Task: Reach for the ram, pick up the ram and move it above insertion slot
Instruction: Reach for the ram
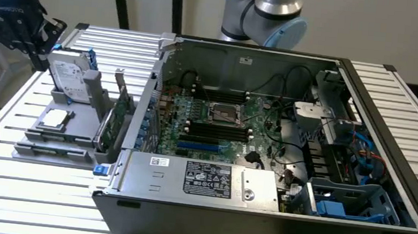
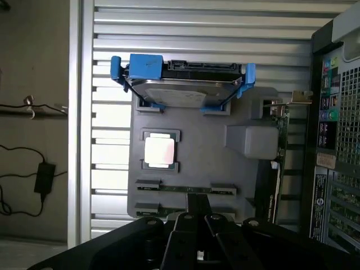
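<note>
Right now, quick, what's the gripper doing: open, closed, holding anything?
Gripper: cannot be told whether open or closed; the ram sits in the grey holder.

No legible txt; labels on PSU (image 1: 207,180) & hard drive (image 1: 72,79) unreadable.

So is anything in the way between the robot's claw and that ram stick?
Nothing visible is. In the wrist view the space from the end effector to the ram looks open; the ram stands on edge in the gray holder. The square chip and the hard drive sit past it.
</note>
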You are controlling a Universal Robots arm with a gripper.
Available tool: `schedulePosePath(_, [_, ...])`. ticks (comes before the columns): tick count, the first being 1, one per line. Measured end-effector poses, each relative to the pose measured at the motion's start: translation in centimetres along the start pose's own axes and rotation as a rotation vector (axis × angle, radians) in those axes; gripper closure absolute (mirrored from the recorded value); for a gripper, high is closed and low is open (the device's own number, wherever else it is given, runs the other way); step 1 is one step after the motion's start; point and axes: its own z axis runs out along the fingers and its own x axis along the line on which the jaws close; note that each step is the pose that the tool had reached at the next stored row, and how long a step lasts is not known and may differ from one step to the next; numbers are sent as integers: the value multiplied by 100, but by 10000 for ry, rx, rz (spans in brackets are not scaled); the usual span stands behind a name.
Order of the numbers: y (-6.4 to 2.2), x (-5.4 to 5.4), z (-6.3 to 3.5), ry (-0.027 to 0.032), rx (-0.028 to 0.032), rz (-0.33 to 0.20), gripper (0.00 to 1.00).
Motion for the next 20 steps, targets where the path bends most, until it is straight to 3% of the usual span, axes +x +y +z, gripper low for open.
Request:
schedulePosePath(13, [-419, -134, 53, -1, 0, -2, 89])
schedulePosePath(20, [-567, -199, 139, 0, 47, -1, 89])
